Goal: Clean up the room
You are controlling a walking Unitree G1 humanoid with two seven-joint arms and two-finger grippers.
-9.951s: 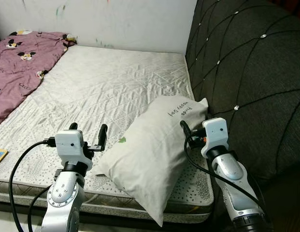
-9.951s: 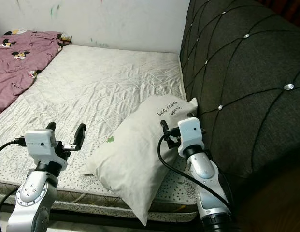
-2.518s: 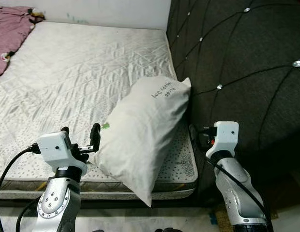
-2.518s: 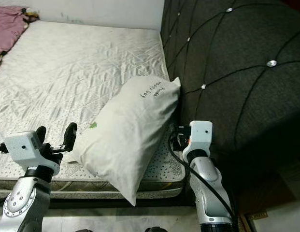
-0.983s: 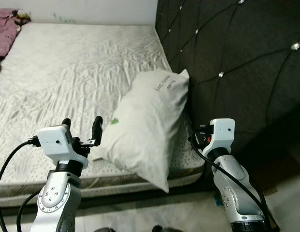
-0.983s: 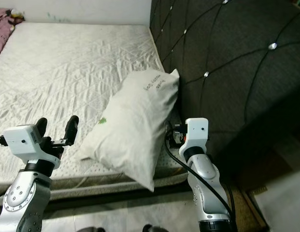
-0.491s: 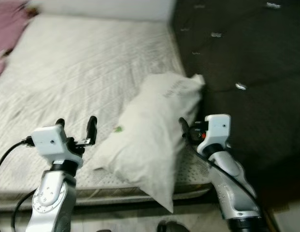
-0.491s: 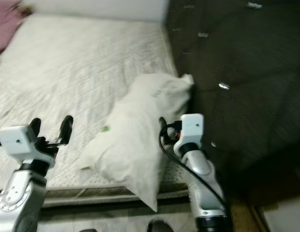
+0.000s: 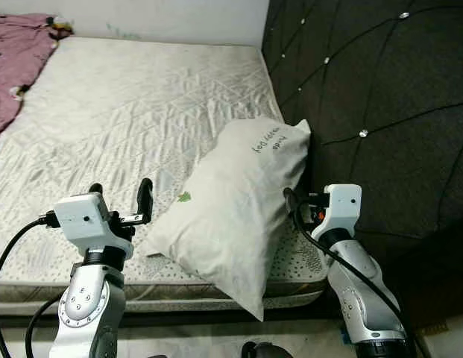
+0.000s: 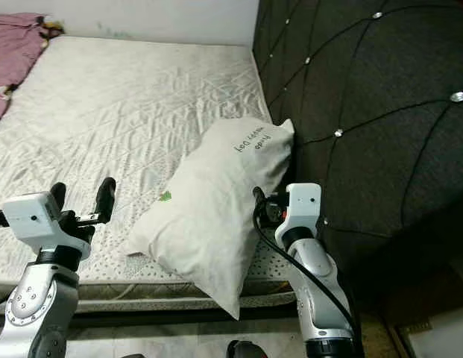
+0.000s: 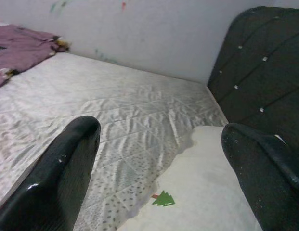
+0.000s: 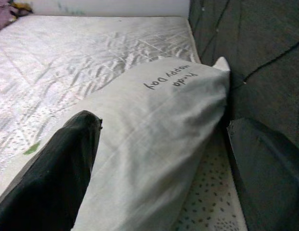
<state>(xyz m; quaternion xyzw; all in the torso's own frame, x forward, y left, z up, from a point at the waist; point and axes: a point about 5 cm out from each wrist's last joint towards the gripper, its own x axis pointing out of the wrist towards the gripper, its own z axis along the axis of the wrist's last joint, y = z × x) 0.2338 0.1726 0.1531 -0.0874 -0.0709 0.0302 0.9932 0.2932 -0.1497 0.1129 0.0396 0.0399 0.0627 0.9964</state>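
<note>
A white pillow (image 9: 238, 194) with dark lettering and a small green tree print lies slanted on the bed's near right corner, its lower tip hanging over the mattress edge. Its top leans against the dark tufted headboard (image 9: 365, 89). My left gripper (image 9: 119, 195) is open, just left of the pillow's lower corner, above the mattress (image 9: 142, 112). My right gripper (image 9: 294, 203) is open at the pillow's right side, between pillow and headboard. In the right wrist view the pillow (image 12: 154, 125) lies between the two black fingers (image 12: 58, 168). The left wrist view shows the pillow's corner (image 11: 202, 192).
A purple patterned blanket (image 9: 15, 67) is bunched at the bed's far left. A white wall (image 9: 142, 15) runs behind the bed. Pale floor (image 9: 216, 343) shows below the mattress edge, and a dark gap sits beside the headboard at the right.
The camera has swung and steadied after a blurred frame; the pillow keeps its place. Both grippers hold much the same open pose beside the pillow.
</note>
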